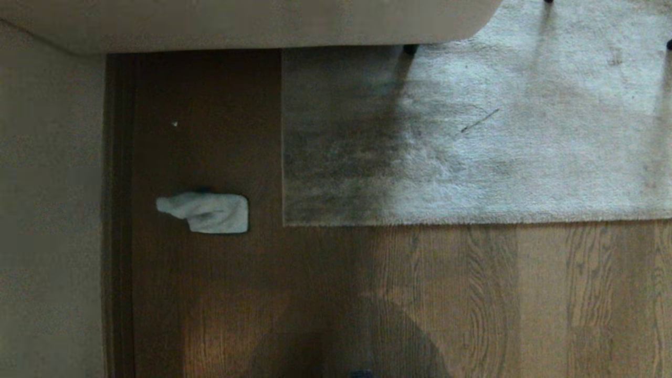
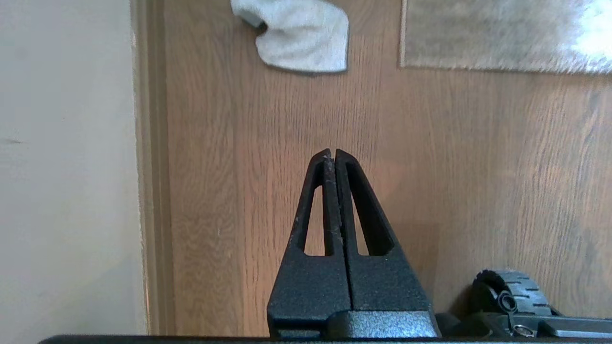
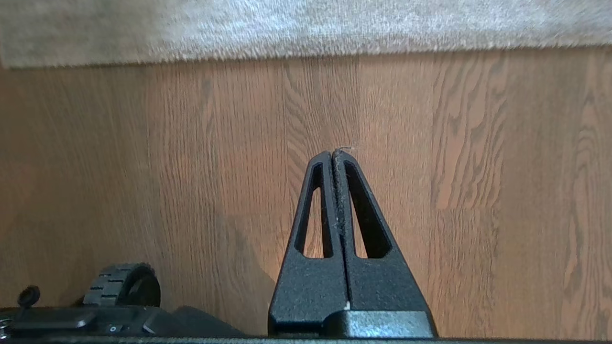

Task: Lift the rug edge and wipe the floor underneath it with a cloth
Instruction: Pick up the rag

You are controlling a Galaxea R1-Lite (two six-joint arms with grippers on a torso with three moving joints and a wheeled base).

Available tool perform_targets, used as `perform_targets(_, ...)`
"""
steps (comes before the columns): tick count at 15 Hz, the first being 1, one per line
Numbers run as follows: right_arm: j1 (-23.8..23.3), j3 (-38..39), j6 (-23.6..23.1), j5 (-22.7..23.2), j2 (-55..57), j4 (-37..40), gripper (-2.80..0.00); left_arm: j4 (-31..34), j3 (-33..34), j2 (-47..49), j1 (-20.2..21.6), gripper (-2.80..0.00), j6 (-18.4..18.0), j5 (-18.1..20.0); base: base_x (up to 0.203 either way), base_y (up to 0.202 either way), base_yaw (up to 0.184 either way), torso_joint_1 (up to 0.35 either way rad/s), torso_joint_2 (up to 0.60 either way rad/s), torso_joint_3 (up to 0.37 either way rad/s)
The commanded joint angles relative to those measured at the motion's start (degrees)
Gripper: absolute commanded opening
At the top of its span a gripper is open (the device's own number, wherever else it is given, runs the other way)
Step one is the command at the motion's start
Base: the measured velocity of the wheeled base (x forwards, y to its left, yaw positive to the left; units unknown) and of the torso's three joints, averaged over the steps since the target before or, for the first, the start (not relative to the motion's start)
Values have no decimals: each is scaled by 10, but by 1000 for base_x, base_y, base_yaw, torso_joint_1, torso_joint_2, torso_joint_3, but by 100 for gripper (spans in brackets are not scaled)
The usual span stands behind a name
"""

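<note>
A light-grey plush rug lies flat on the brown wood floor (image 1: 325, 294), and its near rug edge (image 1: 472, 220) ends in a corner (image 1: 284, 223). To the left of that corner a small white cloth (image 1: 206, 212) lies crumpled on the planks. The left wrist view shows the cloth (image 2: 301, 40) and the rug corner (image 2: 404, 64) well ahead of my left gripper (image 2: 333, 153), which is shut and empty. My right gripper (image 3: 337, 154) is shut and empty above bare planks, short of the rug edge (image 3: 306, 55). Neither arm shows in the head view.
A pale wall (image 1: 50, 210) with a dark baseboard (image 1: 118, 210) runs down the left. A beige upholstered seat (image 1: 252, 21) overhangs the far end of the rug, with a dark leg (image 1: 410, 50) on it. My base wheels (image 2: 509, 291) (image 3: 122, 284) sit near the grippers.
</note>
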State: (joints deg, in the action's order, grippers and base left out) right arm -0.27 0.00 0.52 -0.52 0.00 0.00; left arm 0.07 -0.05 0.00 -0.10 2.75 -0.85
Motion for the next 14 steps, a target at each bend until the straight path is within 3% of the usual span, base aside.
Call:
perform_targets(1, 0, 0, 0, 0, 0, 0, -280, 0, 0, 0, 0, -280, 0, 0, 0, 0, 0, -1, -2, -207)
perform_targets(14, 0, 0, 0, 0, 0, 0, -280, 0, 0, 0, 0, -280, 0, 0, 0, 0, 0, 2, 1, -198)
